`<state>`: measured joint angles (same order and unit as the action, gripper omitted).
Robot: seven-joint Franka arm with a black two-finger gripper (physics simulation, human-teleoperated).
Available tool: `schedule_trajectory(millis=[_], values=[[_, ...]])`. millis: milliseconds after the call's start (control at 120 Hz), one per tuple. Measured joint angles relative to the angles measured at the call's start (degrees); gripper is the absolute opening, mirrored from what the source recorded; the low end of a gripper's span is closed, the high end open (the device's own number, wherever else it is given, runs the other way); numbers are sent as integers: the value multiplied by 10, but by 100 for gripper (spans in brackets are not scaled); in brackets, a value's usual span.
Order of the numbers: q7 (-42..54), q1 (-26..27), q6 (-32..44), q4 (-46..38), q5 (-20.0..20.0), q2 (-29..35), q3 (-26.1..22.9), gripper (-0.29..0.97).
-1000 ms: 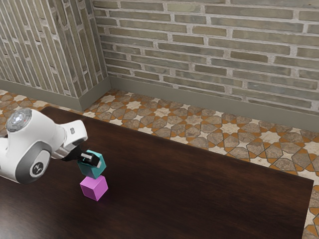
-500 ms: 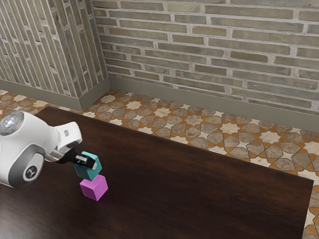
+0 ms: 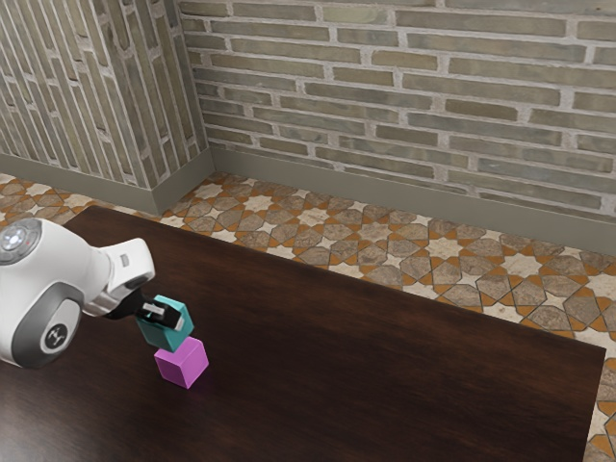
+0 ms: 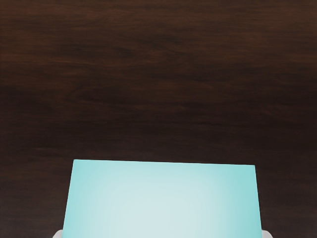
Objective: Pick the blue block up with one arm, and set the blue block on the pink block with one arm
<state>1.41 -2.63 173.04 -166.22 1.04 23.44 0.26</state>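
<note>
**Blue block gripped over the pink one**

The gripper (image 3: 154, 313) is clamped on the one blue block (image 3: 171, 329), which sits tilted between its fingers and lies right under the hand in the wrist view (image 4: 163, 198). The one pink block (image 3: 183, 363) rests on the dark table (image 3: 385, 366), just below the blue block and slightly toward the exterior view's right.

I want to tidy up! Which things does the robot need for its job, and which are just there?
For the job: blue block, held in the gripper; pink block.
Just there: table, brick wall, tiled floor.
</note>
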Motion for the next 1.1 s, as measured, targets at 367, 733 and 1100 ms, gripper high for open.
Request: schedule_trajectory(millis=[367,733,1100], values=[[2,-1,1,0,0,0,0,37],[8,-1,1,1,0,2,1,61],[13,-2,-247,156,-2,6,42,67]])
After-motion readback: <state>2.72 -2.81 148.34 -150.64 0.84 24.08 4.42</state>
